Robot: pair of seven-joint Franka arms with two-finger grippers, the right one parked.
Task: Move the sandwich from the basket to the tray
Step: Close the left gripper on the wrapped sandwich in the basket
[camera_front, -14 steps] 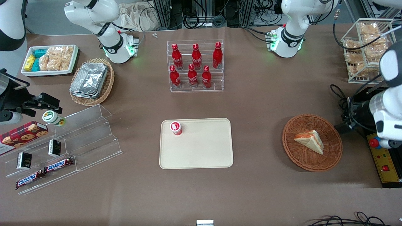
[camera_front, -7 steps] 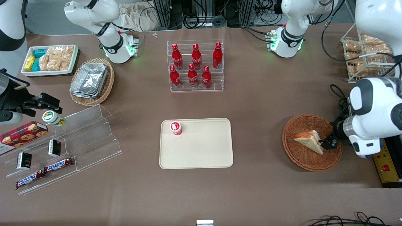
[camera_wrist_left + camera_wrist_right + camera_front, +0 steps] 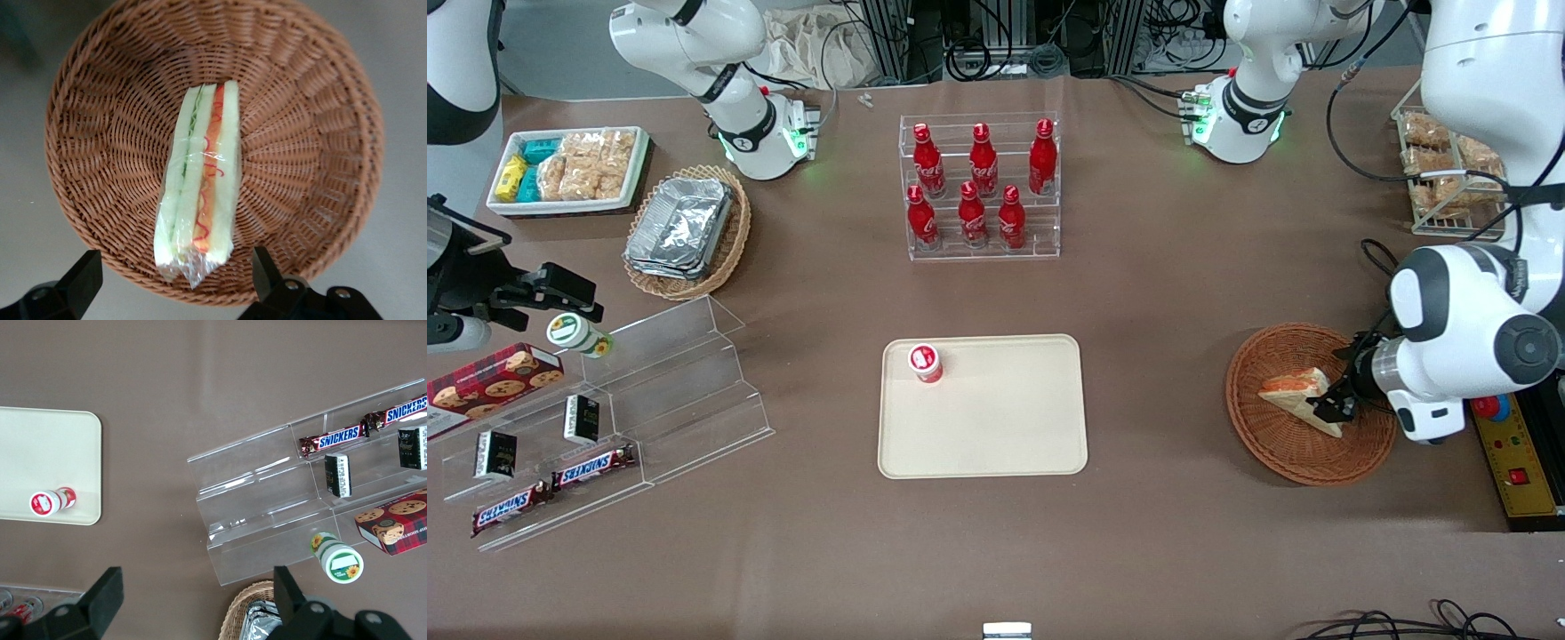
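Tray (image 3: pixel 996 436): cream, on bench (image 3: pixel 1183 284), bearing small red container (image 3: pixel 926 363).
Basket (image 3: pixel 1280 458): toward working arm's end, holds wrapped sandwich (image 3: pixel 198 203).
Pincer (image 3: pixel 177 283): fingers apart, straddling the sandwich's end.

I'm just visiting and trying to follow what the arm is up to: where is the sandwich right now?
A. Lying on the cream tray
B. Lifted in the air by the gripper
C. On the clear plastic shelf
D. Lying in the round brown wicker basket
D: the sandwich lies in the basket, with the open gripper poised at its end and not yet closed on it; the tray holds only a small red cup.
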